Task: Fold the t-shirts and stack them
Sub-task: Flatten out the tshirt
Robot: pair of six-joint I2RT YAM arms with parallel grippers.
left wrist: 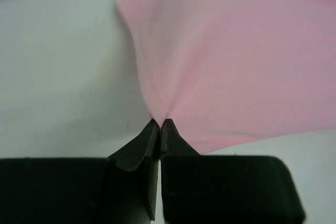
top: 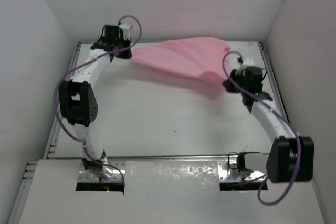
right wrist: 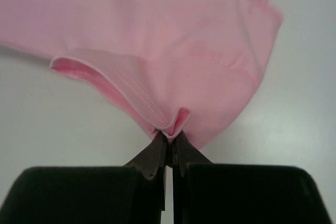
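One light-pink t-shirt (top: 181,57) hangs stretched between both grippers above the far half of the white table (top: 168,119). My left gripper (top: 127,53) is shut on its left corner; in the left wrist view the black fingertips (left wrist: 152,129) pinch a gathered point of cloth (left wrist: 236,66). My right gripper (top: 229,83) is shut on the shirt's right end; in the right wrist view the fingertips (right wrist: 160,142) pinch a folded hem (right wrist: 173,77) with stitching showing. The shirt is spread taut between them, its far edge near the back wall.
White walls (top: 47,30) close in the table on the left, back and right. A metal rail (top: 168,157) runs across the near edge by the arm bases. Purple cables (top: 58,103) loop off both arms.
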